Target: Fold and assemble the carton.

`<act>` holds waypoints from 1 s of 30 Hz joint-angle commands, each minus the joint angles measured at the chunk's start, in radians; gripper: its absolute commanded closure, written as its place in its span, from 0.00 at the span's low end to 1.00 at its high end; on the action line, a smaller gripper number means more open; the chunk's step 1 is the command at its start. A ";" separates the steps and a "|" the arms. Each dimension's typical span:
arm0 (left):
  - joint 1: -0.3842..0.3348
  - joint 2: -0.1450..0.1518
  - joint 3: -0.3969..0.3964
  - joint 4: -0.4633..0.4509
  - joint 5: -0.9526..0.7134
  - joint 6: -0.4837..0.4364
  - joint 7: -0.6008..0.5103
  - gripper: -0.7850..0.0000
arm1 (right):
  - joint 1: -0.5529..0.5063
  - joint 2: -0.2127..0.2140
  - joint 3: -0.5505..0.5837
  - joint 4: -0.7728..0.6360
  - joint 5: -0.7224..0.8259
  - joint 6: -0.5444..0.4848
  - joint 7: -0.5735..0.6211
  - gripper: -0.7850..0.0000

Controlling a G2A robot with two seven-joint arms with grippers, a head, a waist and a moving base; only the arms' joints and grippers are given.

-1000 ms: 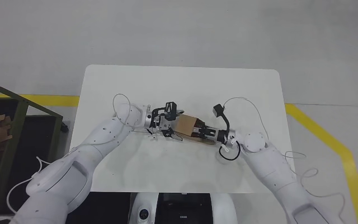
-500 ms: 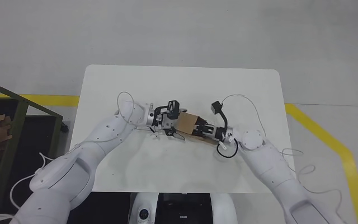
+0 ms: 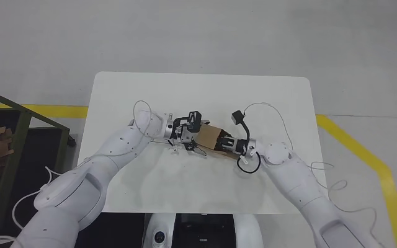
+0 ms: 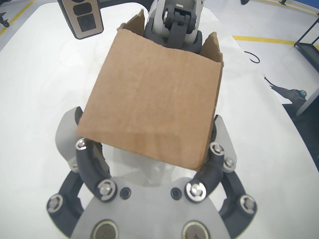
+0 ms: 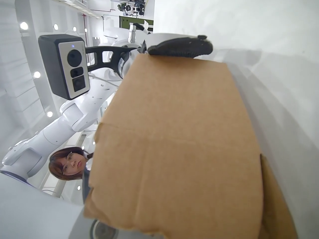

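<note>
Handling the brown carton (image 3: 209, 137) at the middle of the table (image 3: 273, 99), open end tilting up. Surrounding its closed end with the open left gripper (image 4: 147, 125), fingers (image 4: 220, 145) on opposite sides. Reaching into its open end with the right gripper (image 3: 224, 144), grip there impossible to tell

The carton (image 3: 209, 137) sits at about the middle of the worktop (image 3: 267, 93), lying left to right with its right end slightly nearer. It is between the 2 grippers. The left gripper (image 3: 193, 140) is at its left end, with the fingers (image 4: 219, 138) at the carton's near and far sides. The right gripper (image 3: 224, 144) is at the right end, reaching into the open carton.
</note>
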 commanded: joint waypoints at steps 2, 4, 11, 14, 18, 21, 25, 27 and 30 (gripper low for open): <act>-0.001 -0.001 0.001 -0.001 0.003 0.001 0.002 0.00 | 0.001 -0.001 -0.001 -0.001 -0.013 0.006 -0.006 1.00; -0.002 0.000 0.001 -0.002 0.004 0.003 0.004 0.00 | 0.000 -0.001 0.000 -0.004 -0.023 0.011 -0.016 1.00; 0.000 0.005 -0.003 -0.008 0.010 0.005 0.010 0.00 | -0.009 0.000 0.010 -0.013 -0.021 0.015 -0.016 1.00; 0.001 0.007 -0.008 0.006 0.006 0.005 0.007 0.00 | -0.020 0.006 0.026 -0.013 0.004 0.008 0.018 1.00; 0.002 0.013 -0.018 0.028 0.002 0.007 0.007 0.00 | -0.029 0.017 0.052 -0.002 0.043 0.021 0.089 1.00; 0.004 0.019 -0.026 0.039 0.002 0.011 0.010 0.00 | -0.029 0.024 0.073 0.015 0.060 0.032 0.124 1.00; 0.011 0.029 -0.035 0.043 0.006 0.013 0.018 0.00 | -0.026 0.031 0.085 0.029 0.081 0.066 0.188 1.00; 0.014 0.033 -0.039 0.038 0.008 0.015 0.019 0.00 | -0.021 0.033 0.089 0.038 0.083 0.080 0.205 1.00; 0.020 0.039 -0.044 0.027 0.012 0.021 0.015 0.00 | -0.015 0.034 0.088 0.043 0.079 0.093 0.223 1.00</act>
